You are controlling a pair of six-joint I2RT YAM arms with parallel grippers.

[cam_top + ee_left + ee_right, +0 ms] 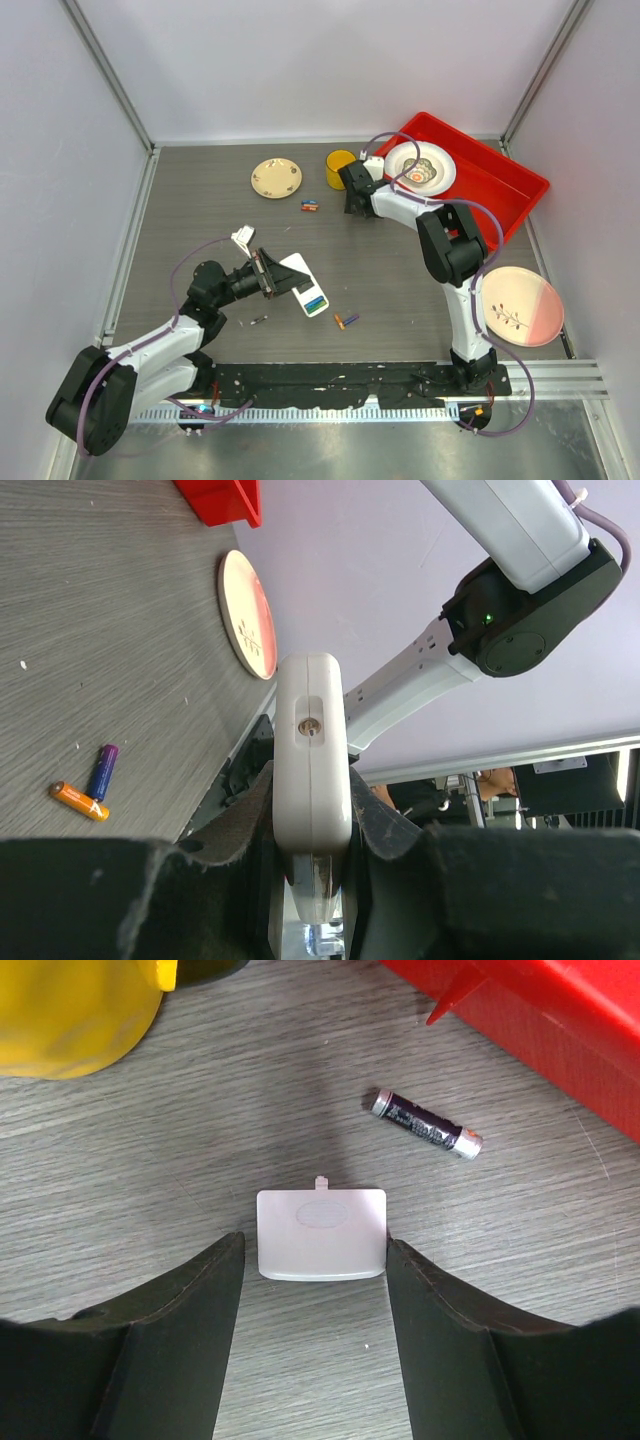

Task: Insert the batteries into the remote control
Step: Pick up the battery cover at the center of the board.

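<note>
Now, left gripper (312, 830) clamping one remote control (311, 745), two batteries (78, 801) (101, 771) near, right gripper (315, 1255) apart astride one cover (321, 1232)

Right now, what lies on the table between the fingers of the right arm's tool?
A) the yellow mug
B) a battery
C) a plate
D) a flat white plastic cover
D: the right wrist view shows a white cover between the open fingers of the right tool; the battery lies apart, beyond them.
</note>
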